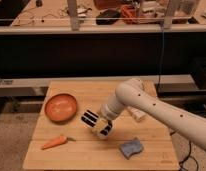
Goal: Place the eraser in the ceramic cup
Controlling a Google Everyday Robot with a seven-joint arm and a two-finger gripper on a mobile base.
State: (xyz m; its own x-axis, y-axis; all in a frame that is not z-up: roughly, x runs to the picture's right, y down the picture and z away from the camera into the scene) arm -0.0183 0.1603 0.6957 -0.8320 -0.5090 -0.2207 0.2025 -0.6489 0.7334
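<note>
My gripper (97, 125) hangs low over the wooden table (86, 155), just right of the orange bowl (60, 107). A pale round shape (103, 131) sits right at the gripper's tip; it may be the ceramic cup, but the gripper covers most of it. A small white block (138, 115), probably the eraser, lies on the table to the right, partly behind my arm (146, 102). I cannot tell whether the gripper holds anything.
A carrot (56, 142) lies at the front left. A blue sponge-like piece (131, 148) lies at the front right. A dark railing and a cluttered bench stand behind the table.
</note>
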